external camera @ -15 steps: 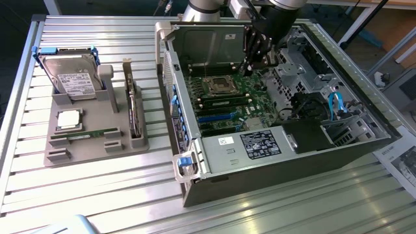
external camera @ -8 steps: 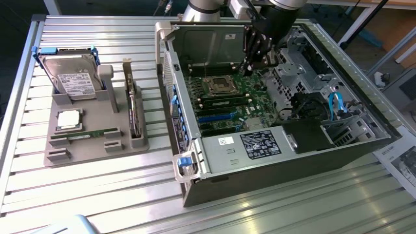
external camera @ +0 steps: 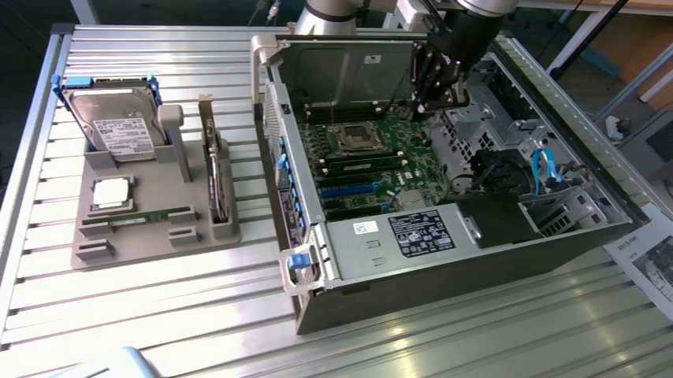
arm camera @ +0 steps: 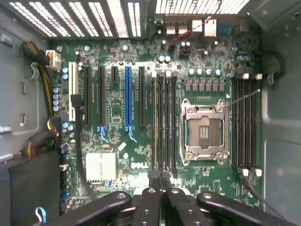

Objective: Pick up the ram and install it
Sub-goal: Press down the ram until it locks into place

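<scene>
The ram [external camera: 142,214], a thin green stick, lies in a slot near the front of the grey parts holder [external camera: 158,236] on the exterior view's left, well away from the arm. My gripper [external camera: 437,101] hangs over the back of the open computer case [external camera: 442,260], above the green motherboard [external camera: 368,157]. In the wrist view the gripper [arm camera: 160,178] is shut, its two dark fingers [arm camera: 151,197] pressed together with nothing between them. Beneath it run the long black memory slots [arm camera: 164,122], with more slots [arm camera: 244,122] beyond the empty processor socket [arm camera: 204,132].
The holder also carries a hard drive [external camera: 116,126], a square silver processor chip [external camera: 110,191] and a dark expansion card [external camera: 213,173]. Cables and a blue lead [external camera: 541,169] crowd the case's front bay. Case walls and a raised side panel [external camera: 336,75] enclose the board.
</scene>
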